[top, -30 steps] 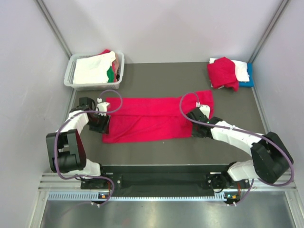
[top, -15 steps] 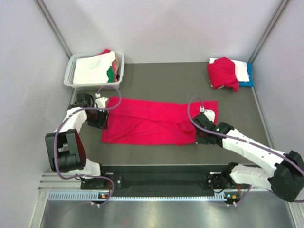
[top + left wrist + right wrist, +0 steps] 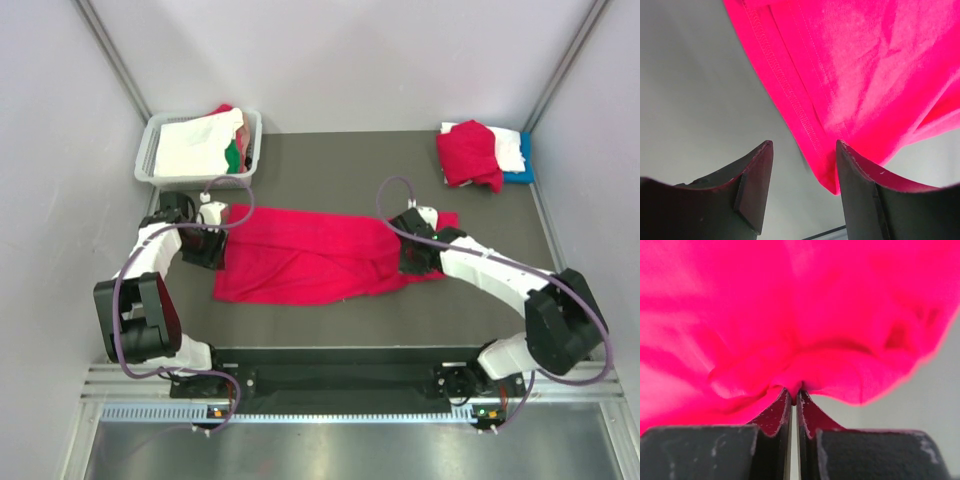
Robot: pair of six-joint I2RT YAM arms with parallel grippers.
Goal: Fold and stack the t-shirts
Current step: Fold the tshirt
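1. Red t-shirt (image 3: pixel 310 262): spread mid-frame on the surface (image 3: pixel 340 170), its right end bunched.
2. Right hand (image 3: pixel 794 392): clamped on that end, probably to fold it over.
3. Left hand (image 3: pixel 803 146): half open, empty, at frame-left hem.

Robot lab cell — bare grey wall panels (image 3: pixel 350 60), aluminium frame rail (image 3: pixel 330 413), dark bench mat (image 3: pixel 350 160).

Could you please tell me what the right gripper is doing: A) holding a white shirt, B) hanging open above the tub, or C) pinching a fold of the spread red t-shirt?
C: in its wrist view the right gripper is shut on a bunched fold of the red t-shirt.
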